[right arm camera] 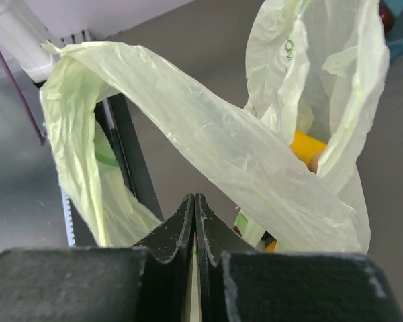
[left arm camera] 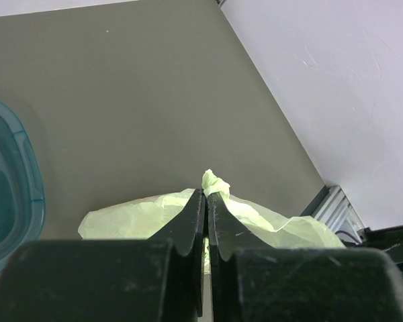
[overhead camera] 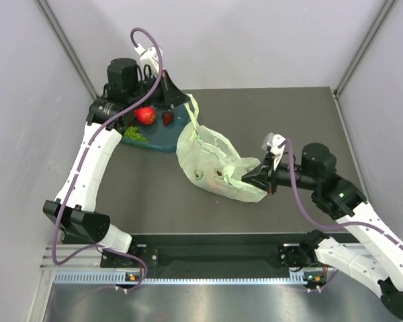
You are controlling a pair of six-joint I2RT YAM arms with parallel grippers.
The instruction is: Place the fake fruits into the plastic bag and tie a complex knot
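Observation:
The pale green plastic bag (overhead camera: 211, 164) lies mid-table with its mouth between both grippers. My left gripper (overhead camera: 183, 100) is shut on one bunched handle (left arm camera: 215, 182) above the teal tray's right end. My right gripper (overhead camera: 247, 180) is shut on nothing at the bag's near-right edge, and a handle loop (right arm camera: 208, 144) arches over its fingertips (right arm camera: 187, 208). Inside the bag sits a yellow fake fruit (right arm camera: 307, 147) among other fruits. A red fruit (overhead camera: 146, 115), a dark red one (overhead camera: 167, 118) and green grapes (overhead camera: 136, 134) lie in the tray. No knot shows in any view.
The teal tray (overhead camera: 158, 142) stands at the back left, partly under the left arm; its rim (left arm camera: 28, 181) shows in the left wrist view. Grey walls close in the table on the left, back and right. The arms' mounting rail (overhead camera: 208, 255) runs along the near edge.

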